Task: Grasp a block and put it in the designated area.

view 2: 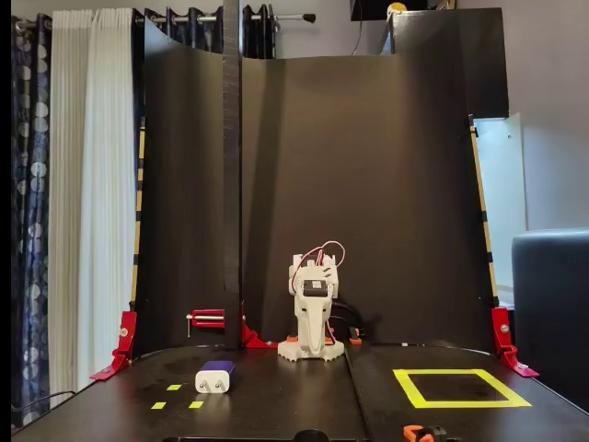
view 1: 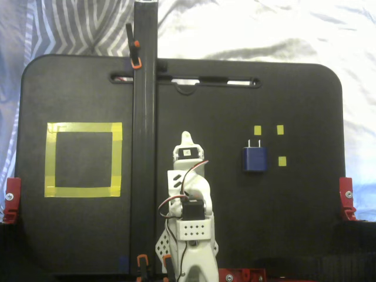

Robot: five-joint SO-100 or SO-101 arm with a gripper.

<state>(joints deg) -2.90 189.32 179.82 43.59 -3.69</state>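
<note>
The dark navy block (view 1: 254, 159) lies flat on the black board, its two pale prongs pointing to the far edge; from the front it shows as the block (view 2: 216, 377) at the left. The designated area (view 1: 83, 127), a big yellow tape square, lies on the other side of the board, seen low right as the designated area (view 2: 460, 403). My white arm is folded over its base in the middle. My gripper (view 1: 186, 138) looks shut with nothing in it, well apart from the block. From the front the gripper (view 2: 313, 333) points forward and down.
Three tiny yellow tape squares (view 1: 280, 129) surround the block. A tall black post (view 1: 144, 117) stands at the back, on the block's side of the arm. Red clamps (view 1: 346, 197) grip the board's side edges. A curved black backdrop (view 2: 368, 184) rises behind the arm.
</note>
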